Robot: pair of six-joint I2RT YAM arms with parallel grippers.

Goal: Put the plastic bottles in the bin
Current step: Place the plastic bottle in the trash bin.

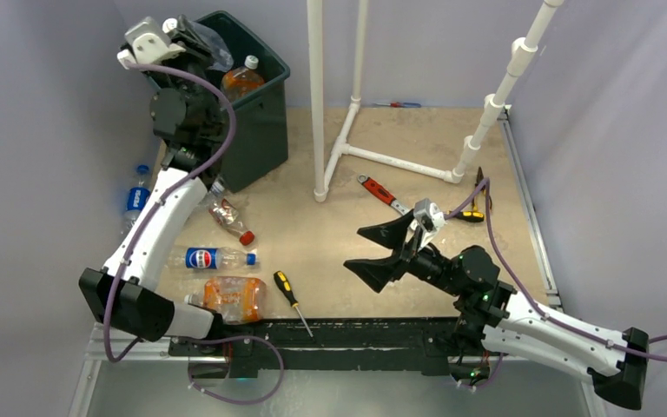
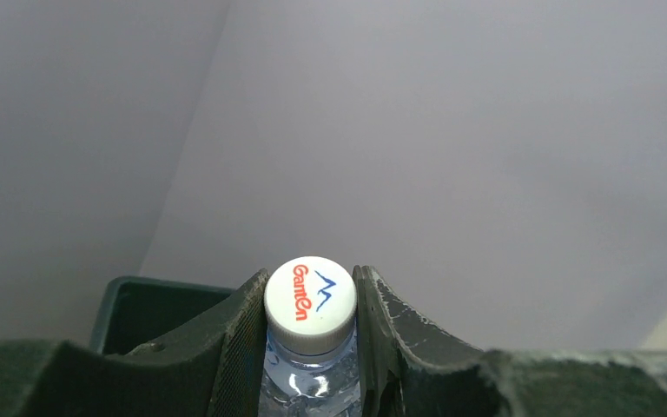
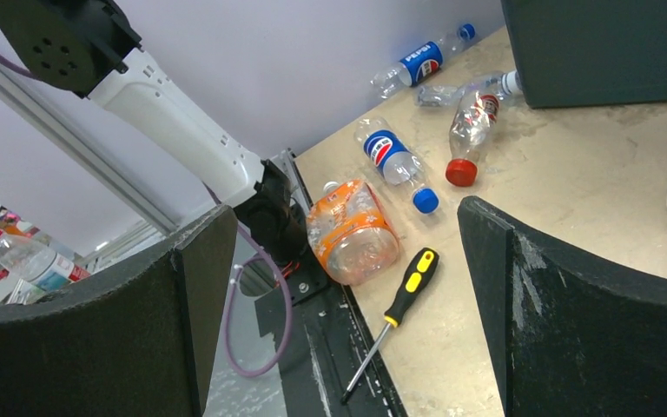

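Left claw [image 2: 311,276] pinches clear bottle [image 2: 309,372] by the neck at bin [image 1: 260,130], upper left — light, crushable, stiffest there. Right claw [image 1: 355,248] wide.

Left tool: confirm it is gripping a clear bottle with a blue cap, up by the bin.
Wrong on the cap: it is white, with red lettering, not blue, as the left wrist view shows. The rest holds: the left tool grips a clear bottle by its neck, up by the bin.

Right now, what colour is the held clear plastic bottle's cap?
White cap, red and blue logo; best in left wrist view.
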